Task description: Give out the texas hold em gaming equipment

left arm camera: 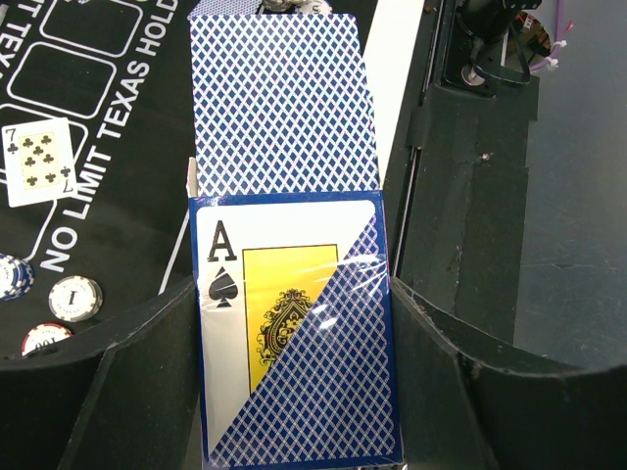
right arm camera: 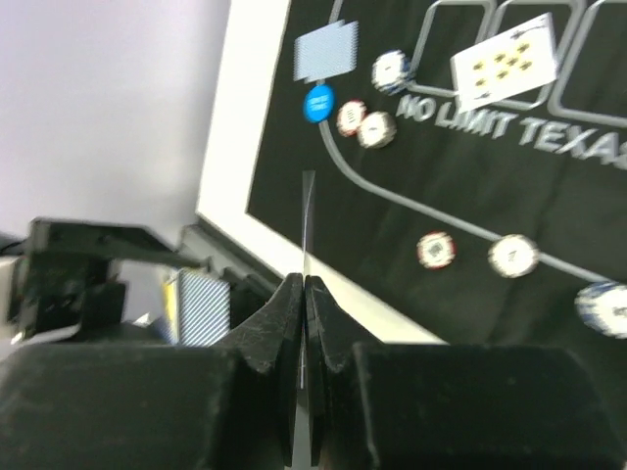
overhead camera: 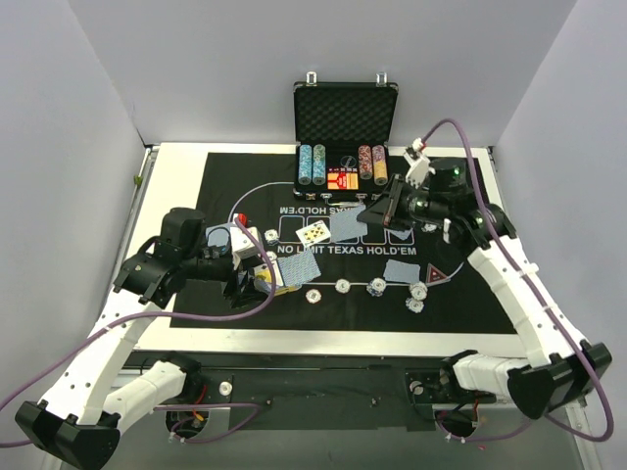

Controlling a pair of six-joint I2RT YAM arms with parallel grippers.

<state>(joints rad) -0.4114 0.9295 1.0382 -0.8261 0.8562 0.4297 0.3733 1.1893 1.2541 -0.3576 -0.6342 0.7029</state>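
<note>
Right fingers (right arm camera: 274,328) pinched together; left fingers (left arm camera: 137,382) seemingly clamped, spread wide.

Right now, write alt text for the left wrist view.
The left claw grips a card deck topped by the ace of spades, with a blue-backed card jutting out ahead. A seven of clubs and a few chips lie on the black mat to the left.

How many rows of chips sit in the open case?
4: first row, second row at the case's left; third row, fourth row at its right. Others may be hidden.
</note>
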